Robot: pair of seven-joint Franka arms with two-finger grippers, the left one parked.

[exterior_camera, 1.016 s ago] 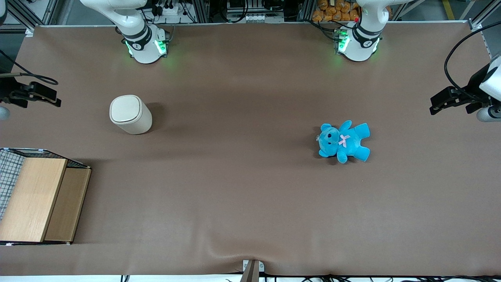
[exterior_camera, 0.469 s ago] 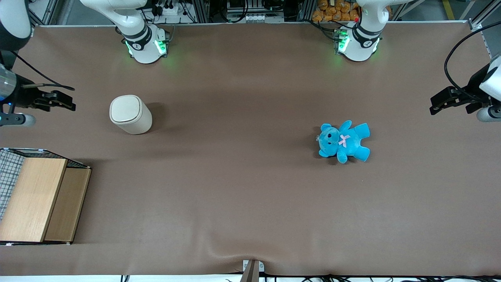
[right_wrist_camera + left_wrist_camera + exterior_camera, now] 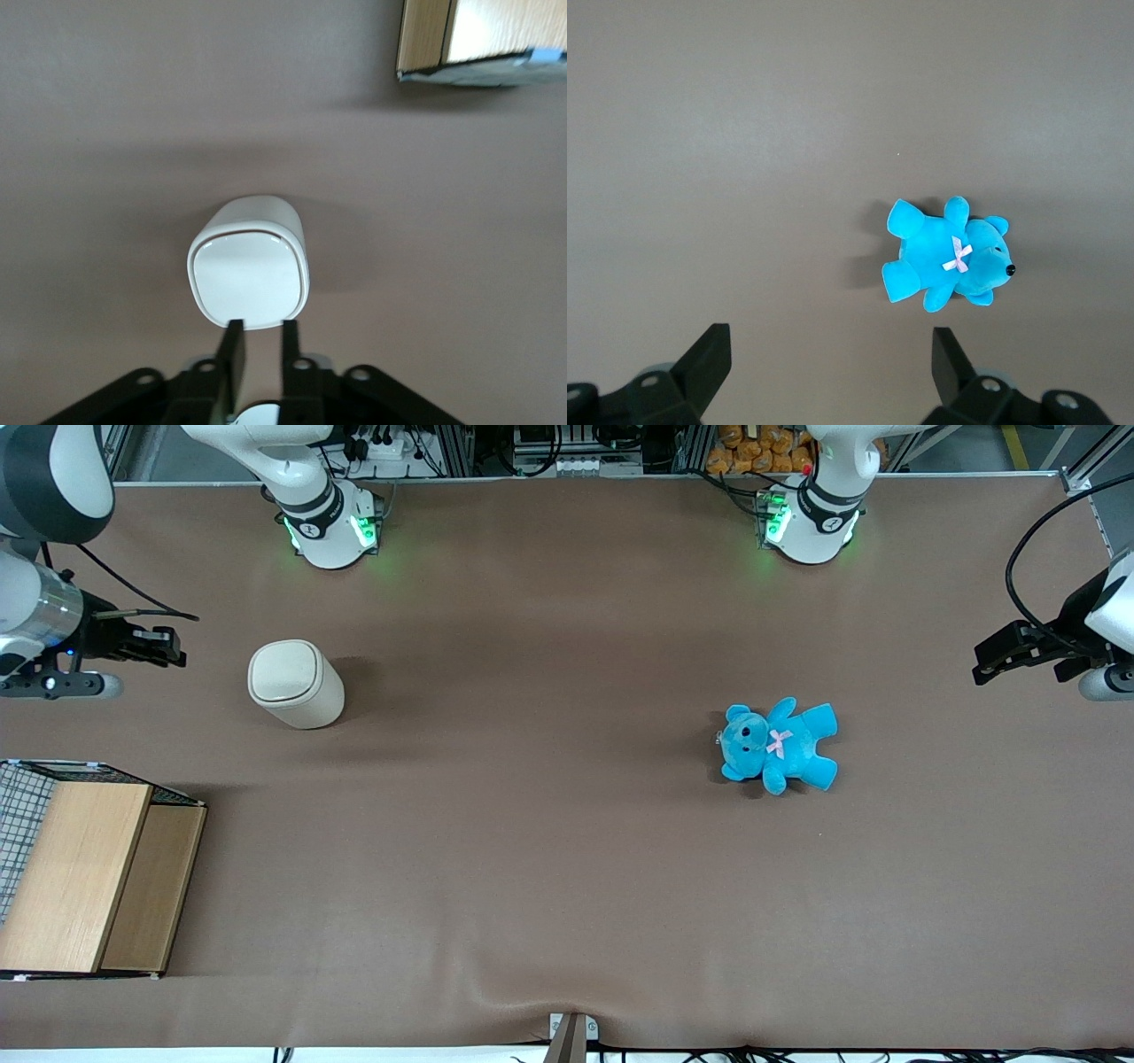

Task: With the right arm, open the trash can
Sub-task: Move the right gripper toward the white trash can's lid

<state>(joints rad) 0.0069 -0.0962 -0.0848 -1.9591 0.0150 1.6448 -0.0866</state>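
The trash can (image 3: 295,684) is a small cream bin standing upright on the brown table, its paler flip lid (image 3: 283,671) shut. It also shows in the right wrist view (image 3: 250,274), lid flat and closed. My right gripper (image 3: 170,647) hangs above the table beside the can, toward the working arm's end, a short gap away and touching nothing. In the right wrist view the gripper (image 3: 262,326) points at the lid's near rim. Its fingers (image 3: 235,341) stand a narrow gap apart with nothing between them.
A wooden box (image 3: 89,877) with a wire-mesh side stands at the working arm's end, nearer the front camera than the can; its corner shows in the right wrist view (image 3: 478,35). A blue teddy (image 3: 778,745) lies toward the parked arm's end, also seen in the left wrist view (image 3: 948,258).
My right arm has come in from the table's edge toward the trash can, bringing the gripper closer to it. The can, teddy and box have not moved.
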